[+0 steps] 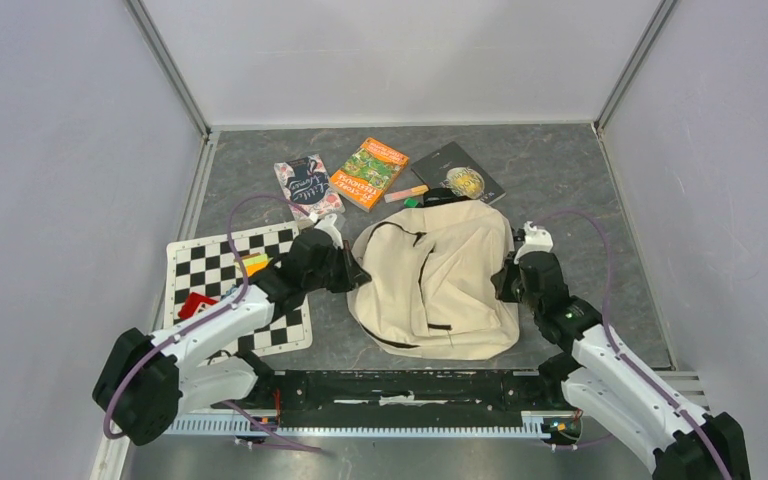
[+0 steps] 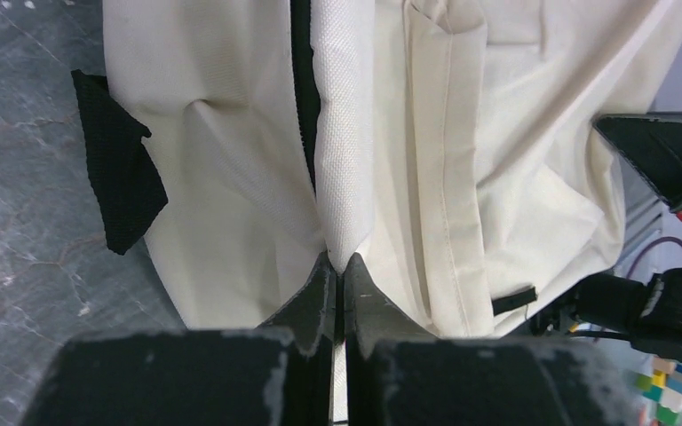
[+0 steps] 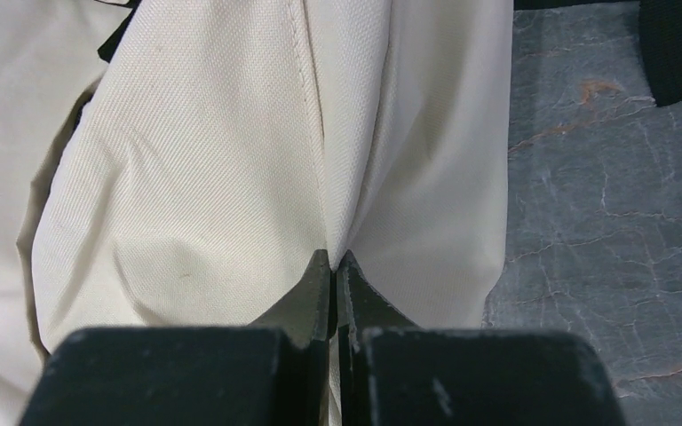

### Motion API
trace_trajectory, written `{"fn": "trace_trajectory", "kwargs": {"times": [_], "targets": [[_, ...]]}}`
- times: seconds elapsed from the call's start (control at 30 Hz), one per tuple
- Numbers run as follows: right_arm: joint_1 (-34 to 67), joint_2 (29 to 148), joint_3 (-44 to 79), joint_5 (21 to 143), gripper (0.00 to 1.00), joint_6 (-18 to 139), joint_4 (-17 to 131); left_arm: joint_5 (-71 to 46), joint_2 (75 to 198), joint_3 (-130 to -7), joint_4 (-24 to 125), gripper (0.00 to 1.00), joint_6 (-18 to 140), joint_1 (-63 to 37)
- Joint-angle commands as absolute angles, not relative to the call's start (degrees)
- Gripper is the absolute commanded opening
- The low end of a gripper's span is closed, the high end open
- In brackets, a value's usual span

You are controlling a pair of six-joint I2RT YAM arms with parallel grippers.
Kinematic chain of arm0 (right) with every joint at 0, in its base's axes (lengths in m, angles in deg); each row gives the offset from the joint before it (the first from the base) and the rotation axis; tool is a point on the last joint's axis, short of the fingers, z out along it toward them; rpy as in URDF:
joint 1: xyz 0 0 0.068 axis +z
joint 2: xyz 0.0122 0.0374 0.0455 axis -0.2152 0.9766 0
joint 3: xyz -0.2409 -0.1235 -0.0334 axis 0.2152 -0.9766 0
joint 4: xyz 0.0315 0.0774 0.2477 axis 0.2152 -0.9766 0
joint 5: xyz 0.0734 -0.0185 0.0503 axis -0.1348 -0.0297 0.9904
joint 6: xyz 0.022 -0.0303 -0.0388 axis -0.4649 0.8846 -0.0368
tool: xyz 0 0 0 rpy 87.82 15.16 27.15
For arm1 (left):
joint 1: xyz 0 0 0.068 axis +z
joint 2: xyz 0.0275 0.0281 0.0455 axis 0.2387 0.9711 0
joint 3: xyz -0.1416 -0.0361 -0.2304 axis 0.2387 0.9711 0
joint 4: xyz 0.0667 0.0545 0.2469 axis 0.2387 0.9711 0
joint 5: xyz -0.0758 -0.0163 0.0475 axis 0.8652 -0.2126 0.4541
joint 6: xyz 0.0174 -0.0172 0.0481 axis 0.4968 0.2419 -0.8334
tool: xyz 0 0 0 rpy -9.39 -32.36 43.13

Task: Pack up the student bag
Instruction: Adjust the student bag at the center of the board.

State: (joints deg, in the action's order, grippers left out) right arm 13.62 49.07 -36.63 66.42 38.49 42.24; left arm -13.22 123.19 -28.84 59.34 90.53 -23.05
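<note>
Arms (image 1: 215,325) (image 1: 600,350) reach inward, left fingers (image 2: 306,306) and right fingers (image 3: 306,297) clamped on student bag (image 1: 440,280).

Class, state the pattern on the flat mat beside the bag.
The flat square mat is black-and-white checkered; clearest in top external view.

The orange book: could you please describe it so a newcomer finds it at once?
Start at the big cream student bag. Beyond it lie three books; the orange book is the middle one. It alone is bright orange with green artwork, between a pink-patterned book and a dark grey book.
</note>
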Motion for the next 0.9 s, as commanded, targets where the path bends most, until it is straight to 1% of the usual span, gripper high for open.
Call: {"fn": "trace_trajectory", "kwargs": {"times": [0.0,0.13,0.17,0.23,0.27,0.3,0.33,0.37,0.4,0.43,0.47,0.53,0.57,0.63,0.73,0.87], "targets": [[14.99,47.34,-37.55,62.99,0.00,36.15,41.11,-14.86,124.94,-31.72,59.22,0.02,85.64,-22.93],[14.99,45.97,-35.74,58.21,0.01,38.30,38.52,-12.24,123.26,-28.78,60.07,0.02,86.96,-22.93],[14.99,45.87,-34.91,57.07,0.04,39.07,37.85,-11.33,122.48,-27.98,60.90,0.02,87.16,-22.93],[14.99,45.62,-32.59,54.74,0.14,40.75,36.47,-8.09,120.84,-26.34,61.50,0.02,87.06,-23.02],[14.99,45.47,-31.26,53.89,0.25,41.75,36.17,-6.20,119.45,-25.39,61.61,0.02,86.85,-23.15],[14.99,45.34,-29.88,53.35,0.38,42.98,35.93,-4.94,117.96,-24.62,61.88,0.05,86.95,-23.34],[14.99,45.20,-28.70,53.12,0.49,44.03,35.68,-4.30,116.06,-23.94,62.49,0.15,87.20,-23.37],[15.00,45.17,-27.36,52.95,0.59,45.34,35.52,-3.85,114.49,-23.59,63.23,0.28,87.35,-23.40],[15.02,45.39,-26.24,53.21,0.66,46.71,35.49,-3.74,112.66,-23.64,64.53,0.44,87.36,-23.46],[15.00,45.77,-24.86,54.12,0.73,47.86,35.37,-3.89,111.33,-24.10,65.75,0.56,87.39,-23.43],[15.04,46.54,-23.70,55.25,0.76,49.41,35.48,-4.12,110.10,-25.18,67.45,0.66,87.05,-23.38],[15.04,48.67,-21.02,59.04,0.80,51.13,35.20,-5.14,109.21,-28.53,71.31,0.82,86.04,-23.37],[15.04,49.57,-20.17,60.82,0.81,51.35,35.41,-5.60,109.53,-30.89,72.72,0.86,85.33,-23.37],[15.08,51.84,-19.10,65.30,0.81,51.62,36.55,-6.02,111.47,-35.92,75.56,0.99,82.88,-23.37],[16.24,54.25,-18.37,69.64,0.80,50.72,38.61,-5.15,117.04,-45.15,79.12,1.00,77.01,-23.37],[20.30,57.19,-17.28,67.84,0.80,48.62,39.17,-2.64,127.43,-56.18,81.07,1.00,69.78,-23.37]]}}
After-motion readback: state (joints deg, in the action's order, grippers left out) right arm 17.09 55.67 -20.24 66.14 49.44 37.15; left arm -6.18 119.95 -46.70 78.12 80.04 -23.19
